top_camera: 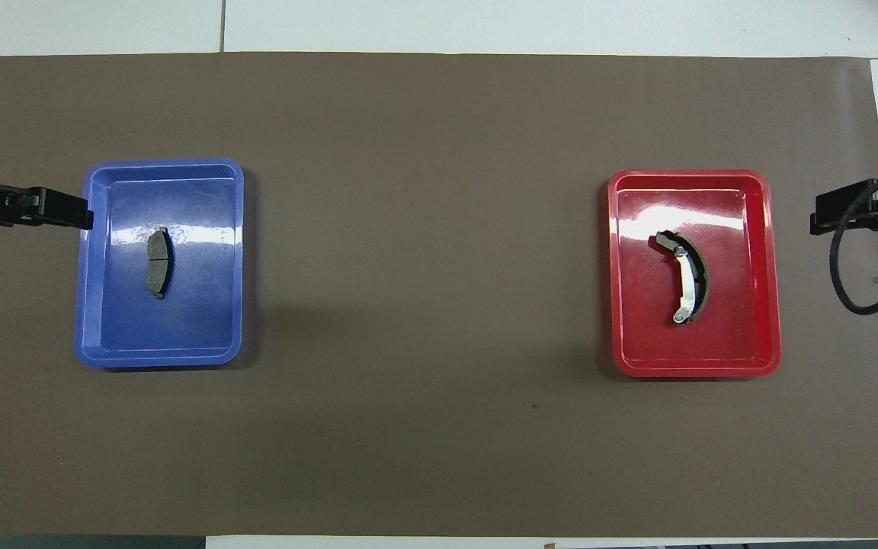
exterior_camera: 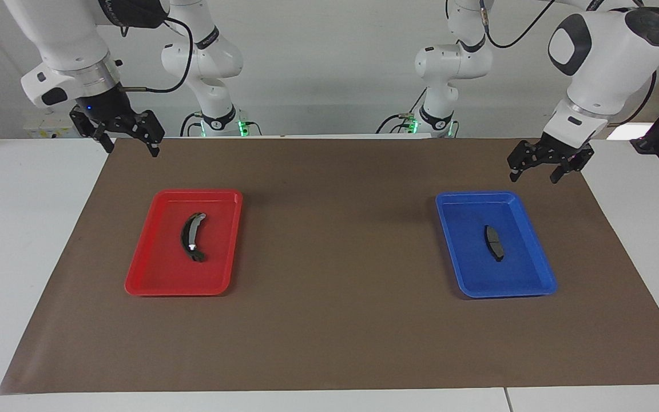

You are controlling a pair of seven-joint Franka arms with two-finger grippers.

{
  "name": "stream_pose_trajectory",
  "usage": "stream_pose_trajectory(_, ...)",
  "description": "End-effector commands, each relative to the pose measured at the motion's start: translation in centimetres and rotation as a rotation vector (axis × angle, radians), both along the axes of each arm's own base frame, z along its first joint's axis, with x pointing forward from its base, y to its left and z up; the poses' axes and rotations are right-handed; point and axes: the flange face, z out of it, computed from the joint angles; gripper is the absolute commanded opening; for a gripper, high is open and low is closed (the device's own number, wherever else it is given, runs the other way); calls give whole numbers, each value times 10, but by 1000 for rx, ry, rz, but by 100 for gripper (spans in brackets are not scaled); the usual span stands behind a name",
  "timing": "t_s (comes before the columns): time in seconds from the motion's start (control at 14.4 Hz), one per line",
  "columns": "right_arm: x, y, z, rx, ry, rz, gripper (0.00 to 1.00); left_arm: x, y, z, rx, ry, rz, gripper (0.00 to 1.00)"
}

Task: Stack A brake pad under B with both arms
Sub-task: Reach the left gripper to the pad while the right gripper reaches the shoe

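A brake pad (exterior_camera: 493, 242), the short dark stubby piece, lies flat near the middle of the blue tray (exterior_camera: 535, 284), toward the left arm's end of the tabletop (exterior_camera: 335, 337). B (exterior_camera: 191, 237), the long crescent with a pale silvery strip on its face, lies in the red tray (exterior_camera: 141, 283) toward the right arm's end. The two trays sit well apart on the brown mat (exterior_camera: 335, 240), with a wide bare stretch of mat between them.

The left pincer (exterior_camera: 535, 169) hangs in the air over the mat just beside the blue tray's outer edge, its fingers spread and grasping nothing. The right pincer (exterior_camera: 129, 140) hangs over the mat's edge at the right arm's end, clear of the red tray, also spread and empty.

As a judgement, the task is at its very start: neither piece is lifted, touched or shifted out of its tray, and no stack exists. All of it remains: each arm must come down on its own piece and grip it, the short pad must be set down first, likely on the mat between the trays, and the crescent laid on top of it. The left arm looks the closer to its pick.
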Motion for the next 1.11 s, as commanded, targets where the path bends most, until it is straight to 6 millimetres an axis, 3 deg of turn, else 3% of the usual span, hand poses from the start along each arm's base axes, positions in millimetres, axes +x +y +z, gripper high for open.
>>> stream_pose_trajectory(0.0,-2,-2,-7,12,-6,25,100,7,-2,-34,-1,-29,-7,98)
stream_pose_trajectory(0.14,-7,2,-37,10,-6,39,100,19,-1,-83,0,-23,-2,98)
stream_pose_trajectory(0.28,-16,4,-74,8,-44,57,100,18,5,-128,3,-12,9,98)
stream_pose_trajectory(0.56,4,0,-134,12,-9,160,100,4,23,-201,7,18,39,98)
stream_pose_trajectory(0.84,-6,-3,-229,5,-71,264,100,-26,25,-253,7,31,45,96)
stream_pose_trajectory(1.04,-1,-17,-259,4,-76,289,100,-29,26,-270,8,28,47,92)
